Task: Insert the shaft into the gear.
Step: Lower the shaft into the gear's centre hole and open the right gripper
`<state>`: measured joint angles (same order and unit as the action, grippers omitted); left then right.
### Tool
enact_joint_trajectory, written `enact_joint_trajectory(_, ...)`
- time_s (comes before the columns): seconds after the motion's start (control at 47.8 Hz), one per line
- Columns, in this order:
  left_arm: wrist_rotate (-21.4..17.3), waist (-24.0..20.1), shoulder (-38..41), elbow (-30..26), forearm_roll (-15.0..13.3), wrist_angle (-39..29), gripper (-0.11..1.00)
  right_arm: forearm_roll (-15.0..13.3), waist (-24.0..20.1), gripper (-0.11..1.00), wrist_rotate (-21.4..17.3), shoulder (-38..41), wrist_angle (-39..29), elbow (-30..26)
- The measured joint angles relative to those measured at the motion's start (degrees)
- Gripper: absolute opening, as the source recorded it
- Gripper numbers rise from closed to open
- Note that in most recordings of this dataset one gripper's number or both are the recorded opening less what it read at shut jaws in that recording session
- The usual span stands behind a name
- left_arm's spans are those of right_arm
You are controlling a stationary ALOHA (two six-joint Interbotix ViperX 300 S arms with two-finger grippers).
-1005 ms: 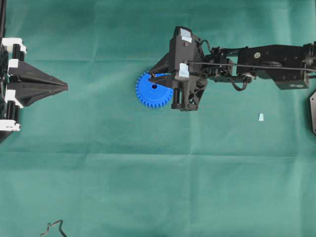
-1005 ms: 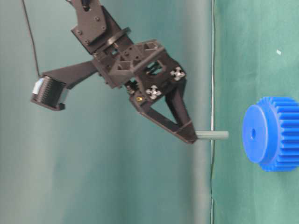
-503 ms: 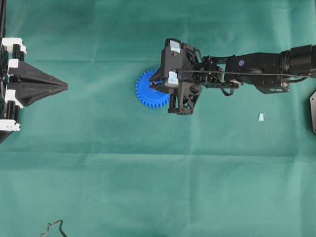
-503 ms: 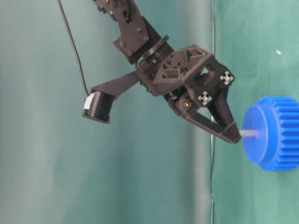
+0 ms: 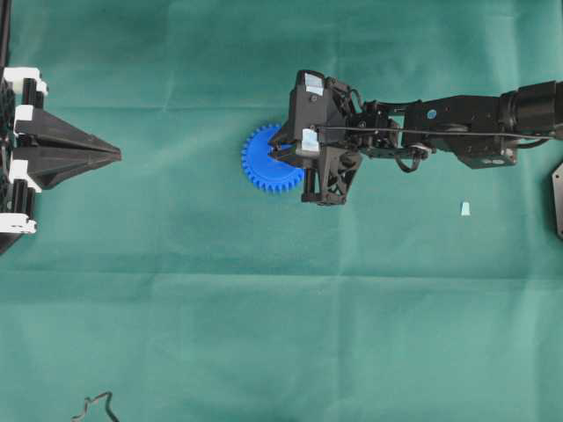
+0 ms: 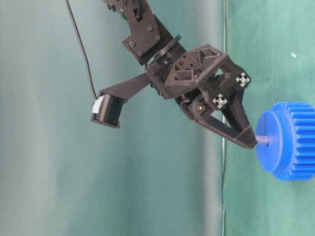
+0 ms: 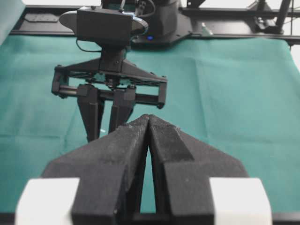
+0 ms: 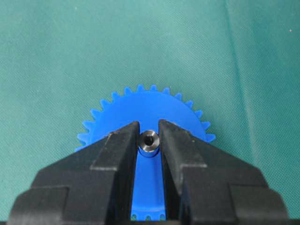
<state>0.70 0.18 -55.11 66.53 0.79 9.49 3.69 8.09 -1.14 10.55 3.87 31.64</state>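
The blue gear [image 5: 260, 163] lies flat on the green cloth; it also shows in the table-level view [image 6: 290, 142] and under the right wrist camera [image 8: 150, 105]. My right gripper [image 5: 283, 151] hangs just over its centre, shut on the shaft [image 8: 149, 140], a short silvery pin seen end-on between the fingertips. From table level the shaft [image 6: 262, 140] stands upright, its lower end meeting the gear's hub and only a short stub showing below the gripper [image 6: 248, 142]. My left gripper [image 5: 110, 154] rests far to the left, jaws pressed together [image 7: 149, 118] with nothing in them.
A small pale chip [image 5: 464, 208] lies on the cloth to the right of the gear. The right arm [image 5: 457, 123] stretches in from the right edge. A dark cable end [image 5: 95, 406] sits at the bottom left, and a black plate [image 5: 558, 198] at the right edge.
The right gripper has come down and slightly left with the shaft. A second ago the shaft hung above the gear; now its lower end is at the centre hole. The left arm is still.
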Motion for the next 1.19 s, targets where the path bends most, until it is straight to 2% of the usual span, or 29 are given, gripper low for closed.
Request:
enact_joint_trajectory(0.691, 0.00, -0.09, 0.18, 0.00, 0.00, -0.09, 0.00, 0.00, 0.09, 0.19, -0.09, 2.55, 1.32, 0.09)
enact_joint_trajectory(0.754, 0.00, -0.09, 0.09, 0.00, 0.00, -0.18, 0.00, 0.00, 0.00, 0.28, 0.09, 2.55, 1.32, 0.09)
enact_joint_trajectory(0.901, 0.09, -0.09, 0.18, 0.00, 0.00, -0.18, 0.00, 0.00, 0.18, 0.70, 0.00, 2.55, 1.23, 0.00)
enact_joint_trajectory(1.005, 0.09, -0.09, 0.18, 0.00, 0.00, -0.18, 0.00, 0.00, 0.35, 0.92, -0.26, 2.37, 1.14, -0.09)
enact_joint_trajectory(1.047, 0.00, -0.09, 0.18, 0.00, 0.00, -0.18, 0.00, 0.00, 0.26, 0.94, -0.18, 1.85, 0.79, -0.09)
enact_joint_trajectory(1.194, 0.00, -0.09, 0.18, -0.09, 0.00, -0.18, 0.00, 0.00, -0.18, 0.90, 0.00, -2.02, -0.88, -0.09)
